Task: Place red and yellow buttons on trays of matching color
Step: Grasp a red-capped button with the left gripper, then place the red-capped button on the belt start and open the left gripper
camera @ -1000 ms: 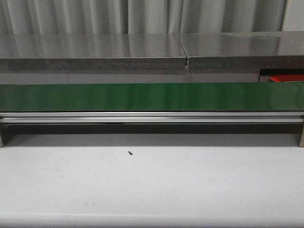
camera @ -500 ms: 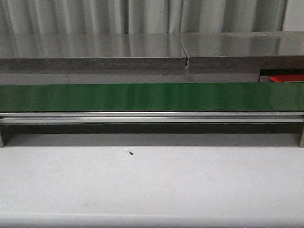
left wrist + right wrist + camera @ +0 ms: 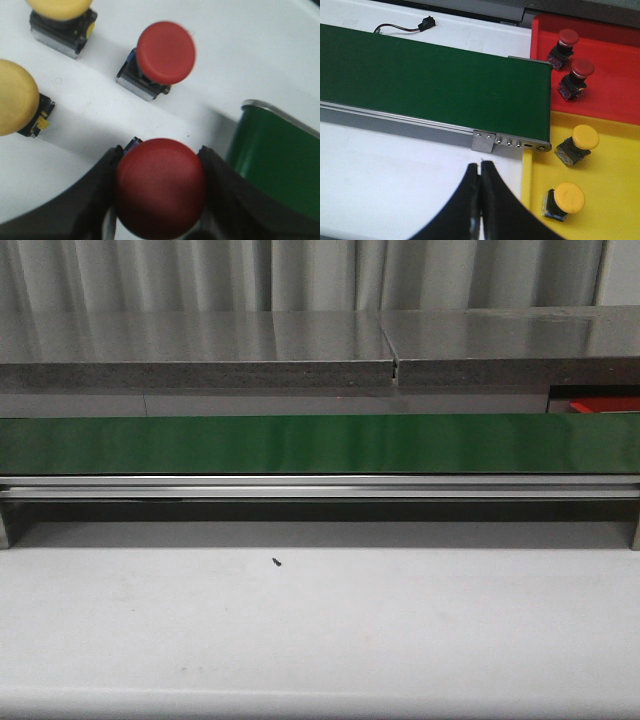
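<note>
In the left wrist view my left gripper (image 3: pixel 160 172) is shut on a red button (image 3: pixel 160 187), the black fingers (image 3: pixel 95 200) pressing both sides of its cap. Beyond it on the white table stand another red button (image 3: pixel 162 55) and two yellow buttons (image 3: pixel 15 102) (image 3: pixel 62 17). In the right wrist view my right gripper (image 3: pixel 480 167) is shut and empty over the white table. The red tray (image 3: pixel 610 75) holds two red buttons (image 3: pixel 565 42) (image 3: pixel 577 75). The yellow tray (image 3: pixel 615 185) holds two yellow buttons (image 3: pixel 580 142) (image 3: pixel 565 200). Neither gripper shows in the front view.
The green conveyor belt (image 3: pixel 320 443) runs across the front view; its end (image 3: pixel 445 85) lies next to both trays, and its other end (image 3: pixel 275 160) is beside my left gripper. A small black connector with a wire (image 3: pixel 422 23) lies behind the belt. A dark speck (image 3: pixel 275 562) lies on the table.
</note>
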Robot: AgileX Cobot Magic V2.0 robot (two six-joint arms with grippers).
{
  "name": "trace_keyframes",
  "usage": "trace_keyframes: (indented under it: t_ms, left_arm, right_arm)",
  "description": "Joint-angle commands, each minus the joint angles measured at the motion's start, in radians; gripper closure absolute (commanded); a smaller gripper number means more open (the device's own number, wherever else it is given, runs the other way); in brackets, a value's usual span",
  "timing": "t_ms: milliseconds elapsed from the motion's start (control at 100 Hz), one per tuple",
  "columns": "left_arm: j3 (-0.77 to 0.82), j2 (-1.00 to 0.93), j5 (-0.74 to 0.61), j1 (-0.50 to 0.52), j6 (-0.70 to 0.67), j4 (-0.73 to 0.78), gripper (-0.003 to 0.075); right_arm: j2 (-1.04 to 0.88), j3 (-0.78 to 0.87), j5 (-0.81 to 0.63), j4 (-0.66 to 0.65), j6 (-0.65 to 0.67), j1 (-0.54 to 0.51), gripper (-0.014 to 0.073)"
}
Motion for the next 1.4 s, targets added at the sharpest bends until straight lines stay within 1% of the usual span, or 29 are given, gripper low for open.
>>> trace_keyframes:
  t_ms: [0, 210, 410, 550, 770, 910, 1180, 1390]
  left_arm:
    - [-0.036, -0.135, -0.006, -0.001, 0.011, -0.026, 0.0739]
    - [-0.036, -0.262, 0.084, -0.015, 0.05, -0.026, 0.0739]
    - [-0.028, -0.302, 0.126, -0.066, 0.052, -0.026, 0.0739]
    - [0.041, -0.304, 0.08, -0.115, 0.066, -0.026, 0.0739]
    - [0.175, -0.304, -0.1, -0.199, 0.124, -0.026, 0.0739]
    - [0.216, -0.304, -0.163, -0.23, 0.126, -0.026, 0.0739]
    - [0.22, -0.297, -0.176, -0.238, 0.128, -0.022, 0.0739]
    - [0.22, -0.243, -0.134, -0.238, 0.128, -0.024, 0.0738]
  right_arm:
    - [-0.005, -0.025, -0.057, 0.007, -0.01, 0.002, 0.0662]
    - [-0.005, -0.025, -0.057, 0.007, -0.01, 0.002, 0.0662]
    - [-0.005, -0.025, -0.057, 0.007, -0.01, 0.002, 0.0662]
    - [-0.005, -0.025, -0.057, 0.007, -0.01, 0.002, 0.0662]
    - [-0.005, -0.025, -0.057, 0.007, -0.01, 0.002, 0.0662]
    - [-0.005, -0.025, -0.057, 0.007, -0.01, 0.002, 0.0662]
    - [-0.005, -0.025, -0.057, 0.007, -0.01, 0.002, 0.0662]
    - [-0.005, -0.025, -0.057, 0.007, -0.01, 0.002, 0.0662]
